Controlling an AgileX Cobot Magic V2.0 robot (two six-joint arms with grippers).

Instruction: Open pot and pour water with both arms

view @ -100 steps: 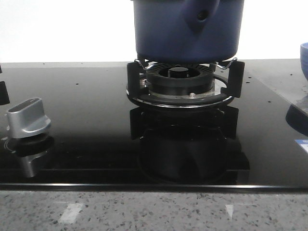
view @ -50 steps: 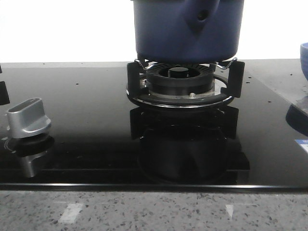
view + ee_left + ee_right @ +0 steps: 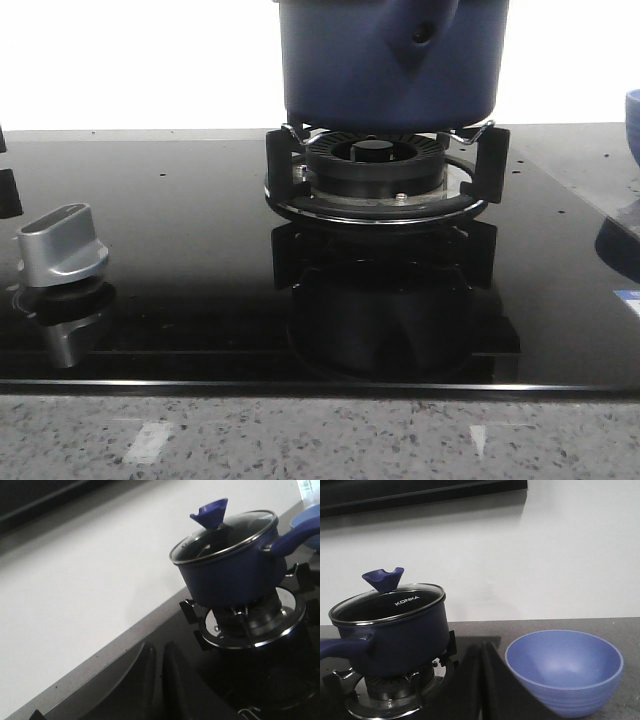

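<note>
The dark blue pot (image 3: 340, 70) stands on the gas burner (image 3: 375, 190), its handle (image 3: 415, 35) pointing toward the front camera. A glass lid (image 3: 225, 530) with a blue knob (image 3: 210, 512) sits closed on the pot (image 3: 225, 575). My left gripper (image 3: 160, 647) is shut and empty, well away from the pot on its left side. My right gripper (image 3: 481, 647) is shut and empty, between the pot (image 3: 400, 640) and a blue bowl (image 3: 565, 670), touching neither. Neither gripper shows in the front view.
The black glass cooktop (image 3: 180, 290) has a silver control knob (image 3: 60, 245) at front left. The blue bowl (image 3: 632, 120) stands on the grey counter to the right of the stove. A white wall runs behind.
</note>
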